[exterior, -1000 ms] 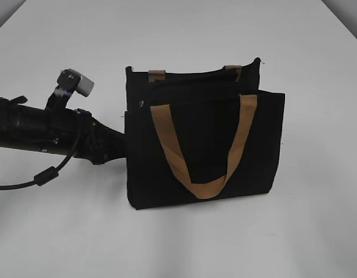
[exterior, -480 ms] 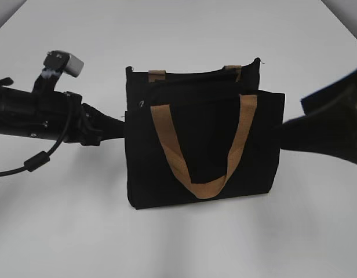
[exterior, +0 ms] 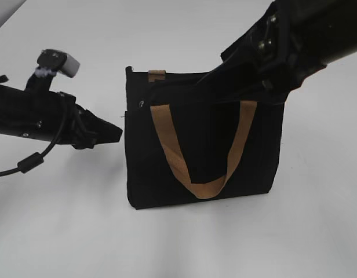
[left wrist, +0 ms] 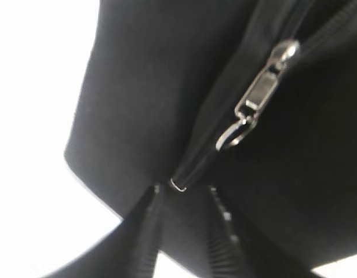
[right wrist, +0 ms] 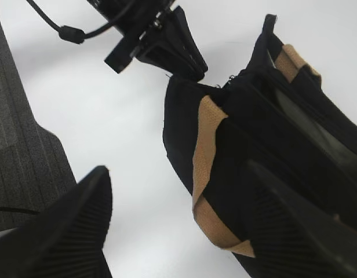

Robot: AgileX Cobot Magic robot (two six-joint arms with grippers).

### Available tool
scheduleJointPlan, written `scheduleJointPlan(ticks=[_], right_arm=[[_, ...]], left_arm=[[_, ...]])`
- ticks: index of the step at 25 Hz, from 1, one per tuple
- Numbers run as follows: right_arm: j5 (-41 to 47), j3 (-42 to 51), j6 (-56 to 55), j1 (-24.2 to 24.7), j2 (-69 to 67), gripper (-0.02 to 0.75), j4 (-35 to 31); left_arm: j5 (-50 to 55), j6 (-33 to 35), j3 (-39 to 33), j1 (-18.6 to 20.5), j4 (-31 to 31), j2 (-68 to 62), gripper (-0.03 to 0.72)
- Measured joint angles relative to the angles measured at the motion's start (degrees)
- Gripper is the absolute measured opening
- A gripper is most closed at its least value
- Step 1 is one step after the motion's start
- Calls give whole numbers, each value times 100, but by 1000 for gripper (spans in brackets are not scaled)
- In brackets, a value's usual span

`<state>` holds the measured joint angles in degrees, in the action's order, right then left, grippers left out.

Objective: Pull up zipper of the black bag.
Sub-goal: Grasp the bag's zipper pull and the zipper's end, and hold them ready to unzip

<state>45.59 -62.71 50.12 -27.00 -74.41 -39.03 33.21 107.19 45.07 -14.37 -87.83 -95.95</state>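
Observation:
The black bag [exterior: 201, 145] stands upright on the white table, its tan handle [exterior: 204, 188] hanging down the front. My left gripper [exterior: 116, 134] is at the bag's left end, its fingers [left wrist: 187, 231] slightly apart and empty, just short of the fabric. The zipper's silvery pull [left wrist: 259, 92] lies on the zipper line just beyond the fingers. It also shows as a small glint in the exterior view [exterior: 142, 104]. My right gripper [exterior: 225, 81] reaches over the bag's top from the upper right. Its fingers [right wrist: 178, 197] are wide open and empty.
The bag stands on a white table [exterior: 62, 231]. A black cable [exterior: 28, 162] hangs under the left arm. A dark ribbed panel [right wrist: 22, 156] shows at the left edge of the right wrist view.
The right arm came in from the right and swung up over the bag's top. The left arm drew back slightly to the left; the bag stayed in place.

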Motion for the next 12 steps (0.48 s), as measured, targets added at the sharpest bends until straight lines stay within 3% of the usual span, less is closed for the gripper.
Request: scheduleJointPlan(ticks=[3, 5, 7, 12], right_arm=[[24, -18, 10, -30, 0, 536, 5], [30, -18, 10, -35, 0, 536, 10], [30, -18, 10, -35, 0, 536, 17], [30, -18, 24, -35, 0, 536, 17]], left_arm=[[169, 291, 0, 0, -233, -330, 314], [344, 611, 0, 0, -655, -500, 398], [435, 1023, 0, 0, -951, -655, 430], [668, 1519, 239, 0, -1091, -1079, 421]])
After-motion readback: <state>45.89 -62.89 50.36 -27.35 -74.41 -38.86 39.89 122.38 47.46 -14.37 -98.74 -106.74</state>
